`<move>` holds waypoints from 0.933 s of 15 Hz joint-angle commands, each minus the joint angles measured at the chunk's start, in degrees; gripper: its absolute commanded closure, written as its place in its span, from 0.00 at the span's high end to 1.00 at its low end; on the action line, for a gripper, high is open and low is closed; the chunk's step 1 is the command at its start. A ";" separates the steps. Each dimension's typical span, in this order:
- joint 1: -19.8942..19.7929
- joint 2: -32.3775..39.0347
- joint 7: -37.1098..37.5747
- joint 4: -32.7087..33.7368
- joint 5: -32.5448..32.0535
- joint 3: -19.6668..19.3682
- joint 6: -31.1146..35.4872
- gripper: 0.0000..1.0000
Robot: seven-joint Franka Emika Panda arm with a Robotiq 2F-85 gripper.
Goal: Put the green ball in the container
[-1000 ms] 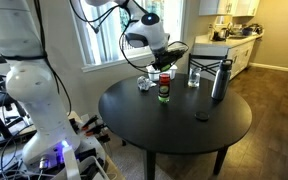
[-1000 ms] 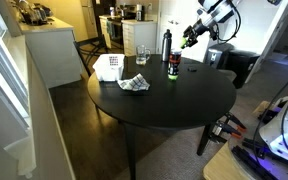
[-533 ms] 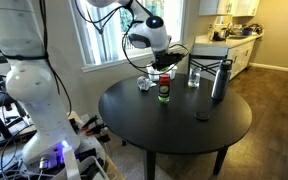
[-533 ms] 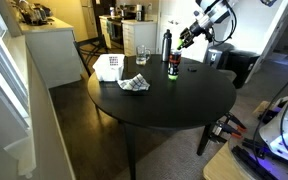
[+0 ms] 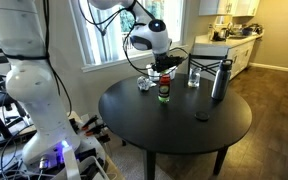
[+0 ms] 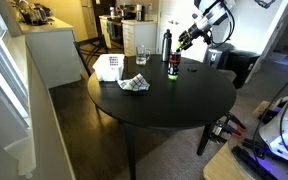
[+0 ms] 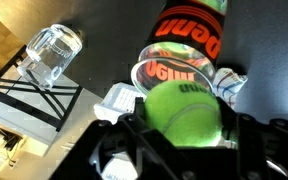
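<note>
Wrist view, nearest first: the gripper [image 7: 184,128] is clamped on the green ball [image 7: 184,110], with dark fingers [image 7: 124,140] pressing it from both sides. The ball is held up off the table.

Right behind the ball is the container [image 7: 160,72] — a clear-topped can with red lettering, its open rim facing the camera. The ball overlaps the can's near edge in this view; whether they touch cannot be told. Beyond its clear top the can is dark, with an orange-red label. A crumpled cloth [image 7: 119,98] lies just beside the can. A clear glass [image 7: 52,50] stands farther off, near a white box [image 7: 34,100] with black lines.

In an exterior view the gripper [image 5: 165,67] hangs just above the dark can [image 5: 164,93], towards the window side of the round black table [image 5: 184,135]. The glass [image 5: 193,77] stands between the can and an upright grey flask [image 5: 220,80]. A small dark disc [image 5: 202,116] lies alone nearer the table's middle.

In one exterior view the ball can't be made out — the other shows it small and green in the grip.
</note>
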 commanded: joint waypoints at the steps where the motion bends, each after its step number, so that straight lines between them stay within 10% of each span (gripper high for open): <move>1: -0.22 -0.01 -0.27 0.68 1.93 -0.01 -0.13 0.42; 5: -0.23 -0.06 0.04 0.65 2.15 -0.12 0.05 0.49; 6: -0.22 -0.14 0.26 0.59 1.90 -0.18 0.01 0.92; 14: -0.14 -0.16 0.21 0.56 1.93 -0.47 0.13 1.00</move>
